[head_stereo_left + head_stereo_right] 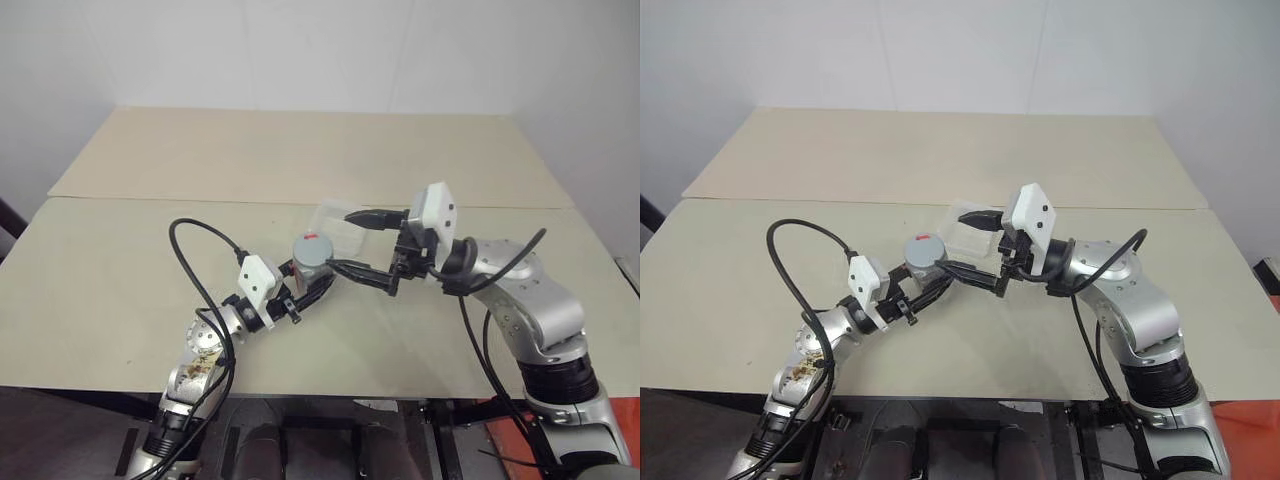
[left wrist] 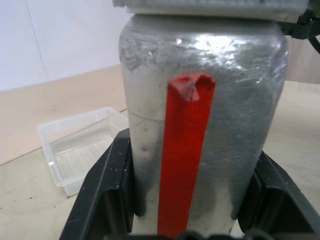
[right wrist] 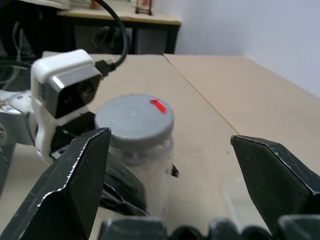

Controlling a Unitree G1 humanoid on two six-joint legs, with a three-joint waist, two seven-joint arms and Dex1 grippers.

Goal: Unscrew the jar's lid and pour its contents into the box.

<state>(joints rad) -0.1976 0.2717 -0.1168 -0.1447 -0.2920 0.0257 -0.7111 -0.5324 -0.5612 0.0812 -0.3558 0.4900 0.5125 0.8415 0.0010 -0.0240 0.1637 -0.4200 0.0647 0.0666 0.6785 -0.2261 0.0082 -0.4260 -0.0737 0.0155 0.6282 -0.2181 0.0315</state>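
The silvery-grey jar (image 1: pixel 312 262) stands upright just above the table, with my left gripper (image 1: pixel 318 278) shut on its lower body. In the left wrist view the black fingers (image 2: pixel 107 195) press on both sides of the jar (image 2: pixel 225 115), which has a red strip down its side. The grey lid (image 3: pixel 134 119) with a red mark sits on top of the jar. My right gripper (image 1: pixel 360 245) is open just right of the jar, pointing at it, its fingers (image 3: pixel 70 185) spread wide and apart from the lid. The clear box (image 2: pixel 80 147) lies on the table behind the jar, partly covered by the right gripper.
The pale wooden table (image 1: pixel 120 290) has a seam (image 1: pixel 200 201) running across it behind the box. A black cable (image 1: pixel 190 260) loops up from my left arm. White walls stand beyond the far edge. The table's near edge (image 1: pixel 330 395) is close below both arms.
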